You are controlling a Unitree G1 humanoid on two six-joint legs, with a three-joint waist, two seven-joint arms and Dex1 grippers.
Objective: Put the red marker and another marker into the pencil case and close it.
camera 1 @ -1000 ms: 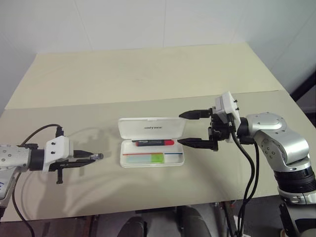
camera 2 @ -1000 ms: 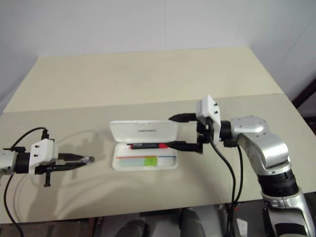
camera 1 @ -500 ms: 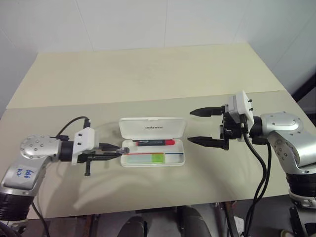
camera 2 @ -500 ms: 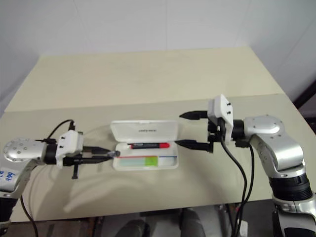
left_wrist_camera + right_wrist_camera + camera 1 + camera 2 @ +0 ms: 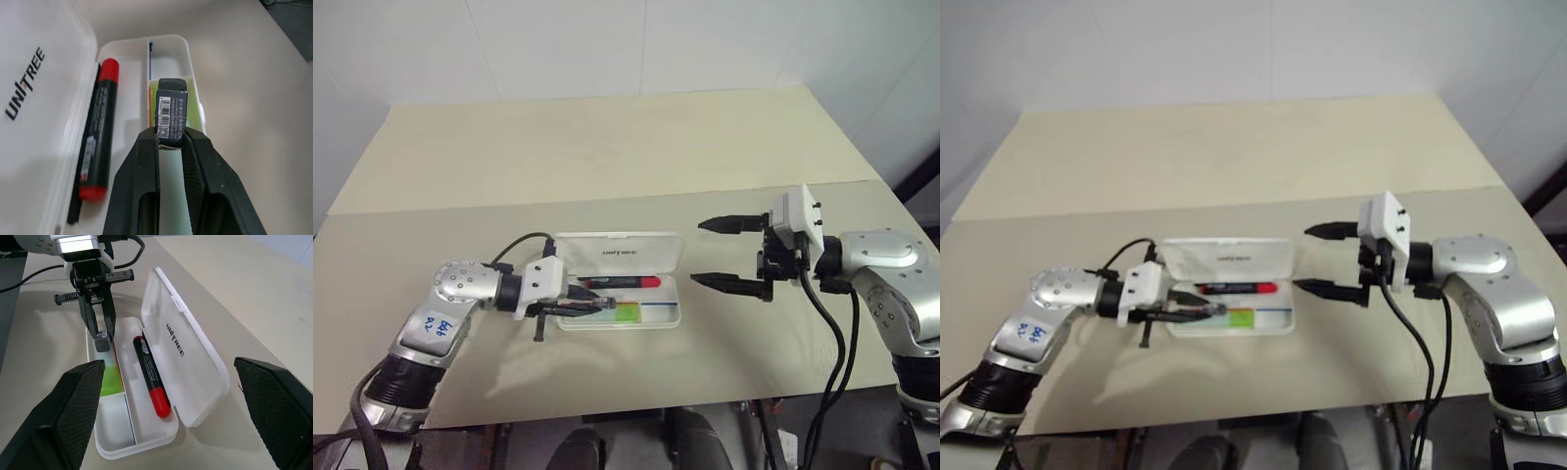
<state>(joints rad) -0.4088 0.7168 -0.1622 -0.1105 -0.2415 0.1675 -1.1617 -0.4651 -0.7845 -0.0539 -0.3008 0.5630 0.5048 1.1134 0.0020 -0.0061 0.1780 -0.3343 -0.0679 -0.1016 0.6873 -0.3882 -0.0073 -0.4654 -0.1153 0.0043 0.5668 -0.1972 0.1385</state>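
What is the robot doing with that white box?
It is packing the pencil case, which lies open on the table. The red marker is already inside. The left gripper holds a small dark barcoded thing over the tray, above something pale green. The right gripper waits open beside the case.

Surface: pale beige flat-topped table (image 5: 607, 147), with a seam running across it from side to side. One item rests directly on it: flat white hard-plastic hinged pencil case (image 5: 669, 318), lid raised, near the front-centre.
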